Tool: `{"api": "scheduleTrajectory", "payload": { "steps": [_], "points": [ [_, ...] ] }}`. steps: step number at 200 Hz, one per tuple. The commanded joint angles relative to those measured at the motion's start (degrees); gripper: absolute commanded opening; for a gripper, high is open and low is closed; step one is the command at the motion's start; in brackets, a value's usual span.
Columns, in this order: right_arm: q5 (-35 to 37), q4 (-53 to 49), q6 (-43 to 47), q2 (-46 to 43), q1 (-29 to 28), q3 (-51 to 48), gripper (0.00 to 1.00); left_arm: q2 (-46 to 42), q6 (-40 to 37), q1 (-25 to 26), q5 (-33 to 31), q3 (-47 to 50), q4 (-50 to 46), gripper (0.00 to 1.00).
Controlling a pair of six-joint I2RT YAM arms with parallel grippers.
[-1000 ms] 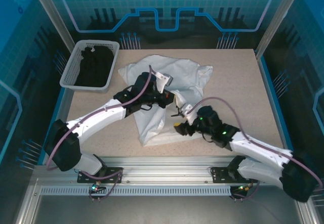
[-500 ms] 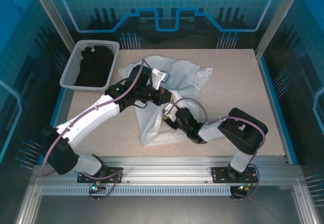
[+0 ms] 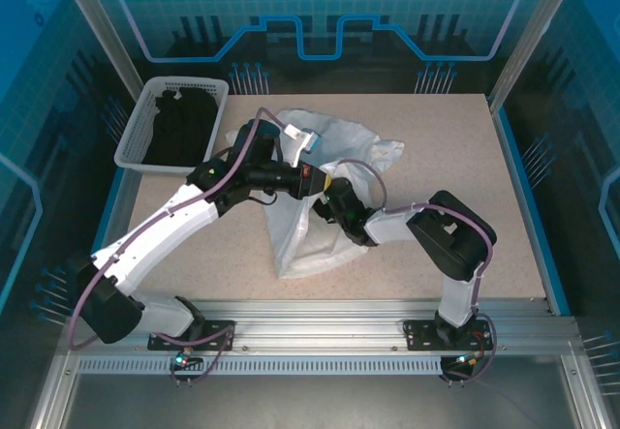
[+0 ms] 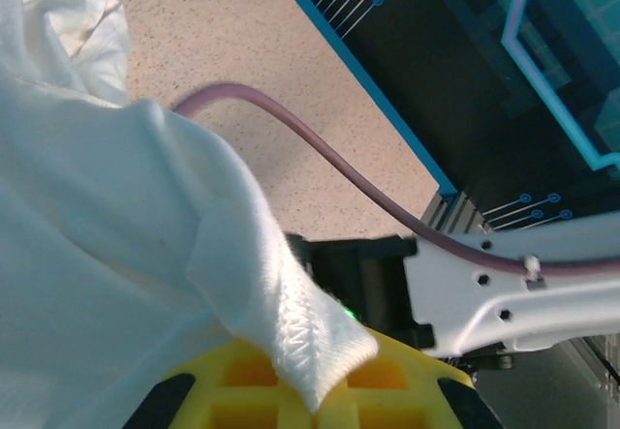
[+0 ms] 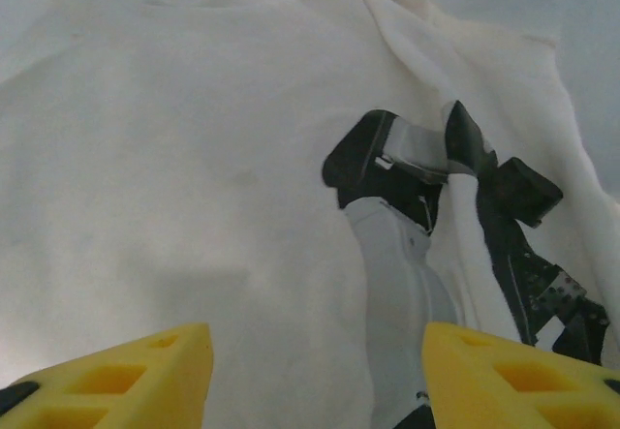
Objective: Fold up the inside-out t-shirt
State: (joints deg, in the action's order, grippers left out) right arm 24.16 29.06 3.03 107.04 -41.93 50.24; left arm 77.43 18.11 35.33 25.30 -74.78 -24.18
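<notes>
White wrinkled cloth t-shirt [image 3: 294, 243] hangs pinched in our left jaws, trailing over the speckled surface [image 3: 465, 158] toward us; our right jaws, spread empty, face it.

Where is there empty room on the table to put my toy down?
The right side of the table, between the white t-shirt and the right edge, is bare. The middle is crowded: t-shirt, left arm and right arm.
</notes>
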Motion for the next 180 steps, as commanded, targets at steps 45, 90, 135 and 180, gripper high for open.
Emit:
{"api": "scheduleTrajectory", "payload": {
  "steps": [45, 90, 135, 180],
  "points": [
    [-0.08, -33.33, -9.57, 6.75, 2.68, 19.59, 0.74, -4.60, 1.66, -0.08, 7.36, -8.80, 1.50, 0.00],
    [-2.14, -42.45, -11.26, 10.60, 3.98, 26.94, 0.82, -5.62, 2.02, -0.03, 9.96, -13.08, 2.06, 0.00],
    [-5.15, -50.04, -7.53, 12.66, 2.66, 33.57, 0.84, -3.75, 1.23, -0.06, 9.08, -16.93, 2.14, 0.00],
    [-5.36, -58.68, -0.62, 16.31, 1.24, 40.17, 0.89, -0.67, -0.52, -0.06, 7.21, -20.32, 0.55, 0.00]
  ]
}}
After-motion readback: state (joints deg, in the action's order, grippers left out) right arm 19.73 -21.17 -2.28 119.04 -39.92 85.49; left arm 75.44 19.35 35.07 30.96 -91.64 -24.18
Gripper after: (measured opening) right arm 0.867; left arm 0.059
